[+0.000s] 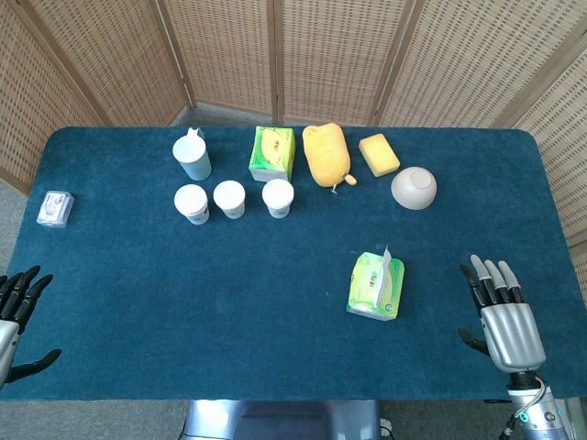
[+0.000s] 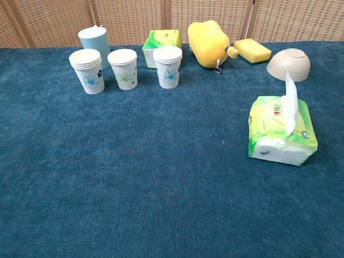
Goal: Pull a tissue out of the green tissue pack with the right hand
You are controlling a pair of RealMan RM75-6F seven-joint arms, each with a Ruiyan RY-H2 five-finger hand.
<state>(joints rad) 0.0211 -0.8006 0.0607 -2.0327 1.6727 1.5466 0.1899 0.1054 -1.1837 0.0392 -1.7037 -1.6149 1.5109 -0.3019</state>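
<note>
The green tissue pack [image 1: 376, 286] [image 2: 281, 131] lies on the blue table right of the middle, with a white tissue [image 2: 291, 102] standing up out of its top slot. My right hand [image 1: 503, 318] hovers near the table's front right edge, to the right of the pack and apart from it, fingers straight and spread, holding nothing. My left hand [image 1: 18, 316] hovers at the front left edge, fingers apart and empty. Neither hand shows in the chest view.
Along the back stand three paper cups [image 1: 229, 199], a light blue cup [image 1: 193, 156], a green tissue box [image 1: 272, 153], a yellow plush toy [image 1: 326, 154], a yellow sponge [image 1: 379, 154] and an upturned beige bowl [image 1: 414, 187]. A small white packet [image 1: 56, 209] lies far left.
</note>
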